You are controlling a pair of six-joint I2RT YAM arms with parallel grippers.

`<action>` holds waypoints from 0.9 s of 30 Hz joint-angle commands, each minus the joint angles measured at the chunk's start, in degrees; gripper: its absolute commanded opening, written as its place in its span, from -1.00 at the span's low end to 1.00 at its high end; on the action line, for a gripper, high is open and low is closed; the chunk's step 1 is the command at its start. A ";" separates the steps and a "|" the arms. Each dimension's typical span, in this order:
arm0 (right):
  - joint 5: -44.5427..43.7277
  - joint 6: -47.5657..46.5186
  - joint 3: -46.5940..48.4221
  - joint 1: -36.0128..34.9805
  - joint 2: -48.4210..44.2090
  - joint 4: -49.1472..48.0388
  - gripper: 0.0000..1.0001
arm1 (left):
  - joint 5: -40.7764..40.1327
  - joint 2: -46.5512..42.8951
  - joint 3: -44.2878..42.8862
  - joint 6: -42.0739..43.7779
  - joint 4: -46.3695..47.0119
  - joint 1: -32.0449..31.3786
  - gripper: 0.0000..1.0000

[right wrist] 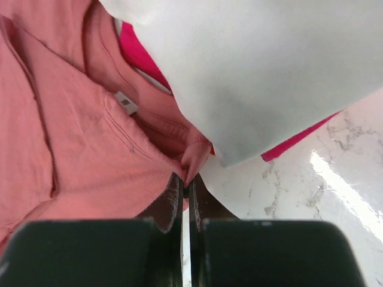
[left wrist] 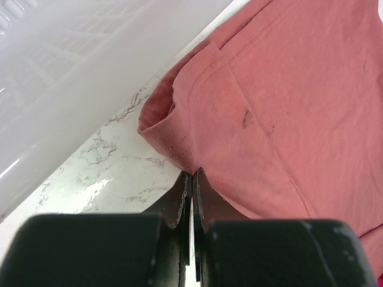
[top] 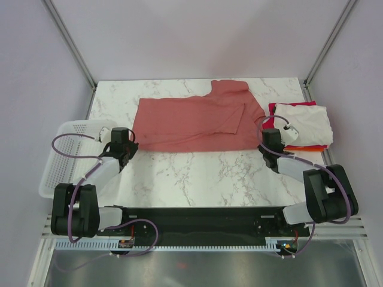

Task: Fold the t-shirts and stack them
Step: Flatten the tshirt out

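The salmon-red t-shirt (top: 191,122) lies spread across the far half of the table, one sleeve folded in. My left gripper (top: 122,142) is shut on its near left corner (left wrist: 179,152). My right gripper (top: 267,143) is shut on a pinch of its near right edge (right wrist: 194,156). A folded stack sits at the right: a cream-white t-shirt (top: 308,124) on top, a magenta one (right wrist: 140,57) and an orange one (top: 306,147) showing at its edges. The cream-white shirt (right wrist: 269,72) fills the upper right wrist view.
A white plastic mesh basket (top: 67,155) stands at the left table edge, close beside my left gripper; it also shows in the left wrist view (left wrist: 72,84). Bare marble table (top: 203,173) lies between the shirt and the arm bases.
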State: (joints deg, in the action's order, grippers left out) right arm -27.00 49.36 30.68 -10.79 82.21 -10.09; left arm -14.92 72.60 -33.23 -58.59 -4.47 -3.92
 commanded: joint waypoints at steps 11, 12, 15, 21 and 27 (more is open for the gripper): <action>0.72 -0.58 17.03 0.59 -10.67 17.46 -1.00 | 0.42 0.62 -18.50 7.96 -15.64 0.50 -0.96; 1.16 -1.19 20.70 0.68 -10.85 19.04 -1.00 | 0.15 0.09 -20.45 8.83 -17.05 0.50 -0.96; 2.48 -1.99 30.53 0.59 -11.29 24.55 -1.00 | -0.99 -2.71 -29.32 10.59 -23.37 0.76 -0.96; 5.65 -5.33 43.67 0.59 -18.39 32.23 -1.00 | 0.85 -10.00 -44.18 13.67 -33.49 1.99 -0.96; 6.96 -8.32 53.59 0.59 -29.29 37.68 -1.00 | 2.17 -17.31 -54.99 15.43 -40.96 1.99 -0.96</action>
State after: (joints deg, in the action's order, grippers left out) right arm -20.08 43.57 78.22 -10.59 56.77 24.25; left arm -12.78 57.93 -83.18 -46.98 -39.22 -2.33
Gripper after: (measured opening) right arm 0.021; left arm 0.027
